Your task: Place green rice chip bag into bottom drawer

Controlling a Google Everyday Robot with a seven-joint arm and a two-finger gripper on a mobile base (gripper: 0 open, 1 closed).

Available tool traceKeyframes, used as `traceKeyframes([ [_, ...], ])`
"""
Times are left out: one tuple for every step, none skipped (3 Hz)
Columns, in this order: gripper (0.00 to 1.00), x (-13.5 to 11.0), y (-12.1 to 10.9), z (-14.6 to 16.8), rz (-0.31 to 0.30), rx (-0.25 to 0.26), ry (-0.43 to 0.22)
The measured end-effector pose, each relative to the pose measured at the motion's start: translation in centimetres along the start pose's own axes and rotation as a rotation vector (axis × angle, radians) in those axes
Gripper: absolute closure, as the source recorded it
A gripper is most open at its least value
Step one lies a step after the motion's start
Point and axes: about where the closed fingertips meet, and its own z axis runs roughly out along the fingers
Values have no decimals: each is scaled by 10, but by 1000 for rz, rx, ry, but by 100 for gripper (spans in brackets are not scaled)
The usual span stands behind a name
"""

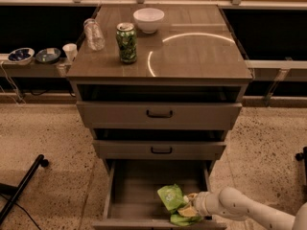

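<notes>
Low down, claw (190,209) clamped on green rice chip bag (169,197), both inside open bottom drawer (136,188)

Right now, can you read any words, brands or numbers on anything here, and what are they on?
On the green rice chip bag, held by the gripper inside the bottom drawer: print too blurred to read.
On the green can on the cabinet top: markings too blurred to read.
No readable text anywhere else.
</notes>
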Motion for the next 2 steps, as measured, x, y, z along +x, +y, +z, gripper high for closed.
traceKeyframes([
  [100,-28,-2,6,103,15,-90],
  [81,-44,-6,6,242,-20,-175],
])
